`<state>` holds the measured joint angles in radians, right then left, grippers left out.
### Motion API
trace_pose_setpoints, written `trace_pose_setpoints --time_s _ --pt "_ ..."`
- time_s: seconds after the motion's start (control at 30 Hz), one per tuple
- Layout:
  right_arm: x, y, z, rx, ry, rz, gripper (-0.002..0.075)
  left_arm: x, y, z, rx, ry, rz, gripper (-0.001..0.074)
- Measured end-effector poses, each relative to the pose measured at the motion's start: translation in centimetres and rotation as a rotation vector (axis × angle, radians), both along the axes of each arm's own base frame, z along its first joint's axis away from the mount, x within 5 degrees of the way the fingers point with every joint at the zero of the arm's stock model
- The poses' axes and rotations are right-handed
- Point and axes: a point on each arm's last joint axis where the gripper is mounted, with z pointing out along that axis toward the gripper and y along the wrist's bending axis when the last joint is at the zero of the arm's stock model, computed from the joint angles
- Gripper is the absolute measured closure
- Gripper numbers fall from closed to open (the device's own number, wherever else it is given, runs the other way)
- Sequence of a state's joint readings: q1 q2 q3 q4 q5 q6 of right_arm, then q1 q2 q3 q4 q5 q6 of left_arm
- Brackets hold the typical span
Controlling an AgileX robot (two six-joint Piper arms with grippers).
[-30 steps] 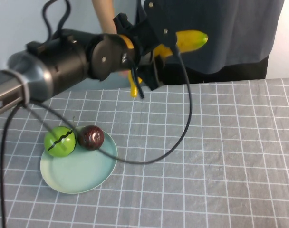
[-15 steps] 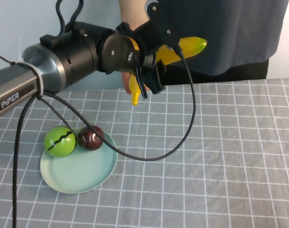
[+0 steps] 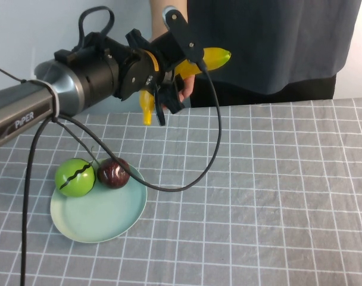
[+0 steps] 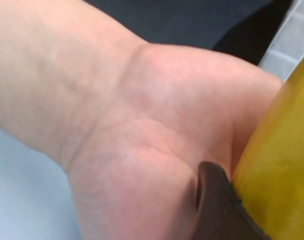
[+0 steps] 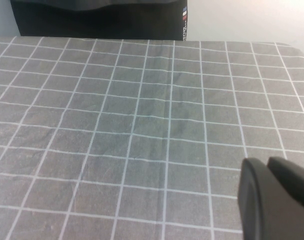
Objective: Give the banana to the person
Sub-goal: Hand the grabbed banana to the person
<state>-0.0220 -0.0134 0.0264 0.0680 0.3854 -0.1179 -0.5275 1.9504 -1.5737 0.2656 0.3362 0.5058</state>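
My left gripper (image 3: pixel 168 76) is raised above the table's far edge and is shut on the yellow banana (image 3: pixel 212 58), which sticks out on both sides of the jaws. The person (image 3: pixel 270 42) in a dark navy top stands behind the table. Their bare hand (image 3: pixel 185 87) is right against the banana and the gripper. In the left wrist view the hand (image 4: pixel 117 125) fills the picture, with the banana (image 4: pixel 282 165) pressed beside one dark finger (image 4: pixel 217 210). My right gripper (image 5: pixel 278 197) is shut and empty, low over the grey checked cloth, and is out of the high view.
A light blue plate (image 3: pixel 103 217) on the near left of the table holds a round green fruit (image 3: pixel 74 177) and a dark purple-red fruit (image 3: pixel 114 172). The left arm's black cable (image 3: pixel 211 149) loops down over the cloth. The grey checked cloth (image 3: pixel 276 190) covers the table.
My left arm has carried the banana to the left and closer to the person's hand. The hand now rests against the banana. The fruits on the plate have not moved.
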Motion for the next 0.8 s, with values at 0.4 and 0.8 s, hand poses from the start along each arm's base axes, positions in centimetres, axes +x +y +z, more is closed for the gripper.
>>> trace_pose_setpoints --time_s 0.4,0.8 --pt "0.0 0.0 0.0 0.0 0.0 0.0 0.0734 0.4 0.1 -0.5 0.033 -0.015 -0.008 0.0433" --pt "0.0 0.0 0.0 0.0 0.0 0.0 0.0734 -2.1 2.3 3.7 0.047 0.068 0.091 0.0202"
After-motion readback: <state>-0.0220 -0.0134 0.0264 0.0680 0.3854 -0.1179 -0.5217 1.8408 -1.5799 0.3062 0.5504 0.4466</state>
